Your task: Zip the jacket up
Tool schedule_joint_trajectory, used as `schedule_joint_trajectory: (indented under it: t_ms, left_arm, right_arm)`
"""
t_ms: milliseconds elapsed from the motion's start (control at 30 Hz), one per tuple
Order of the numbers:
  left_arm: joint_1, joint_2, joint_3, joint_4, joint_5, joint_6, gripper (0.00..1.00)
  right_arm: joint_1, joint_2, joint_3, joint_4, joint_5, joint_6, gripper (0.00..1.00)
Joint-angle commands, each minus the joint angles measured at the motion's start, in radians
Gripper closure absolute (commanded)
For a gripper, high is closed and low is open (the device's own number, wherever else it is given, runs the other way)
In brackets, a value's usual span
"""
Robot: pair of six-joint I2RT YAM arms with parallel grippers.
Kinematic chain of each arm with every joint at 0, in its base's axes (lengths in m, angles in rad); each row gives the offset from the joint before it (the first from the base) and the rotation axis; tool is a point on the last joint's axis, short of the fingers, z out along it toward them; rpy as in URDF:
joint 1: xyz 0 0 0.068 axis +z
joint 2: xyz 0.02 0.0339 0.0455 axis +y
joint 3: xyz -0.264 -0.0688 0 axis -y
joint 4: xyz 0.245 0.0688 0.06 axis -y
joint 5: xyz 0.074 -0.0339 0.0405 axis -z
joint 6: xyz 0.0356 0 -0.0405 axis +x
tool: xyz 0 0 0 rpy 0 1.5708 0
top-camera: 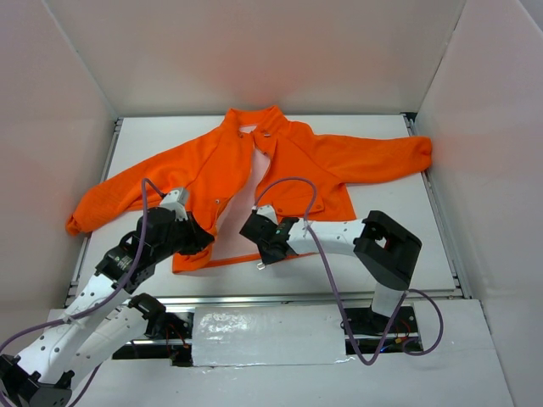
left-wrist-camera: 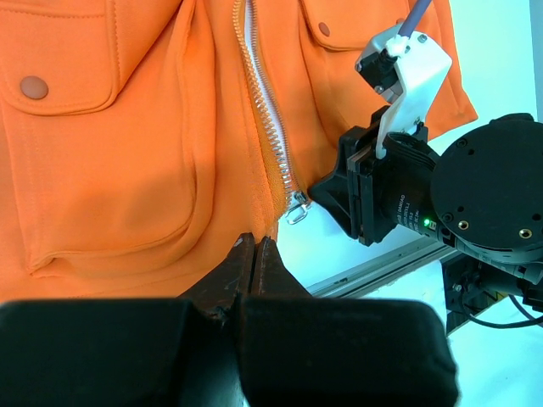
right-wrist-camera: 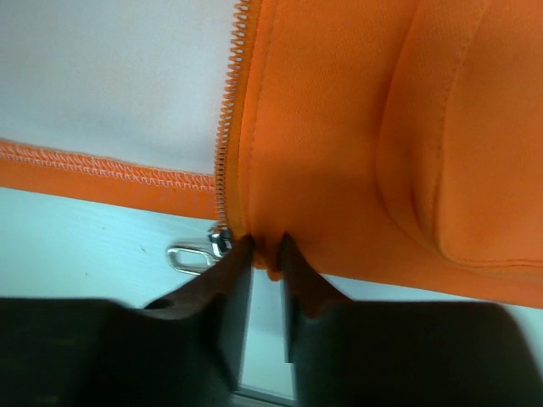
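Currently your right gripper (right-wrist-camera: 266, 248) is pinched narrow on the bottom hem of the jacket (top-camera: 297, 161), which lies spread on the desk (top-camera: 407, 229) beyond both grippers. The zipper slider (right-wrist-camera: 221, 241) sits just left of its 2 fingers. Your left gripper (left-wrist-camera: 255, 246) is closed tight on the same hem, with the slider just beyond its tips to the right.

The surface (top-camera: 153, 140) is viewed from high behind; the jacket (top-camera: 297, 161) hem at 6 o'clock is shared closely by both wrist views.
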Motion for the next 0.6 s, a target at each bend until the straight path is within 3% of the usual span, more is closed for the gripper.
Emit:
schedule_joint_trajectory:
  t_ms: [0,67,300,567]
  left_arm:
    - [-0.002,-0.012,0.002,0.031,0.018,0.019,1.00]
    - [-0.002,-0.015,0.001,0.031,0.018,0.019,1.00]
    - [-0.002,-0.011,-0.001,0.031,0.016,0.016,1.00]
    - [-0.002,-0.064,-0.091,0.170,0.070,-0.020,1.00]
  right_arm:
    - [0.010,0.046,-0.025,0.026,-0.010,-0.001,0.78]
    - [0.015,0.043,-0.037,0.029,-0.010,0.008,1.00]
    - [0.016,-0.047,-0.106,0.142,-0.102,0.013,1.00]
    - [0.007,-0.326,-0.309,0.492,-0.065,0.163,1.00]
